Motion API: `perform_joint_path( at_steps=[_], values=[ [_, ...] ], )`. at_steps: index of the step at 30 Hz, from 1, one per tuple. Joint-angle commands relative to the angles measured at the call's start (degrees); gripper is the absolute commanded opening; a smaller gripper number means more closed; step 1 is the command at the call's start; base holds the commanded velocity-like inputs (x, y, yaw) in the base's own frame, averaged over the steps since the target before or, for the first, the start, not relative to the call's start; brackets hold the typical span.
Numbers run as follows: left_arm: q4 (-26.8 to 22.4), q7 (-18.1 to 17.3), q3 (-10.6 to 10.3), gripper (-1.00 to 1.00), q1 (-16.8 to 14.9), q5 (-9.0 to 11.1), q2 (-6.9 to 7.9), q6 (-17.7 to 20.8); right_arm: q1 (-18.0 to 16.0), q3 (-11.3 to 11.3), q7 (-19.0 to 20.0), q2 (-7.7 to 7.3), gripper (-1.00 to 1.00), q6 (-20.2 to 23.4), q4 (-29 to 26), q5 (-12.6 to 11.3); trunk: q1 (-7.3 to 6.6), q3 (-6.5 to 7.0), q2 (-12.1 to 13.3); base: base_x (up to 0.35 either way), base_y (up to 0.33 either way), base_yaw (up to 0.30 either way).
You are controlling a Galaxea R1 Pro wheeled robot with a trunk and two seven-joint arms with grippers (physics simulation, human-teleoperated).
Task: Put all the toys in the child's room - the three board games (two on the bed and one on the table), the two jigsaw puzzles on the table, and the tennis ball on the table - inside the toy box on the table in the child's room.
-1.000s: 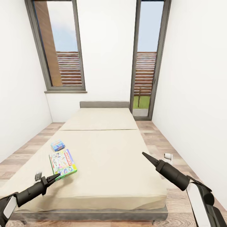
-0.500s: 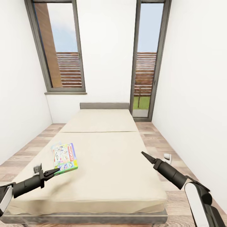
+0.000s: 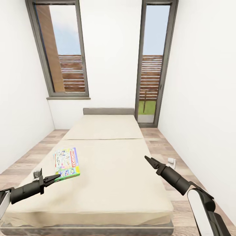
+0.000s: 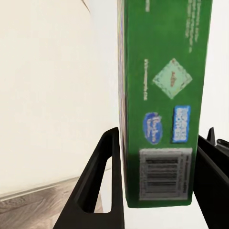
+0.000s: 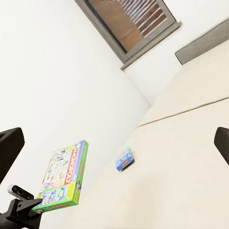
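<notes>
Bright, even daylight from the two tall windows (image 3: 62,49) washes the white walls; shadows are faint, edges stretch wide-angle, and the left wrist close-up blurs.

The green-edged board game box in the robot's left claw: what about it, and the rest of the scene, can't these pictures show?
- White-green printed board game box: in the left wrist view its picture side faces away; the frame's top edge cuts it off.
- Small blue square board game: too small in the right wrist view to read its print.
- Right gripper: in the head view, open, but just how wide cannot be told.
- Beige bed: near end cut by the head view's bottom edge.
</notes>
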Motion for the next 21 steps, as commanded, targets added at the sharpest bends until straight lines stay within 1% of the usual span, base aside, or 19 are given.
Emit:
perform_joint_path(
  at_steps=[1,8,11,12,21],
  values=[
    [0.01,-0.08,0.01,-1.0,-0.04,0.05,0.17,0.47,-0.04,-0.03,0.05,0.02,1.0,0.4,0.0,-0.37,-0.23,0.12,0.39,0.0,0.0,0.0],
    [0.01,-0.05,0.02,-1.0,-0.04,0.04,0.93,0.4,-0.04,-0.06,-0.01,0.07,1.0,0.44,0.01,-0.91,-1.77,1.38,3.2,0.0,0.0,0.0],
    [0.01,-0.05,0.03,-1.0,-0.06,0.06,1.0,0.39,-0.04,-0.24,-0.77,0.36,1.0,0.67,0.06,-0.97,-2.43,1.92,4.4,0.0,0.0,0.0],
    [0.01,0.0,0.03,-1.0,-0.05,0.04,1.02,0.34,-0.04,-0.31,-1.83,0.51,1.0,0.71,0.27,-1.06,-2.65,2.1,4.8,0.0,0.0,0.0],
    [0.01,0.18,0.1,-1.0,-0.05,0.03,1.03,0.18,-0.04,-0.17,-2.31,0.9,1.0,0.27,0.75,-0.91,-4.63,3.71,8.41,0.0,0.0,0.0]
  ],
)
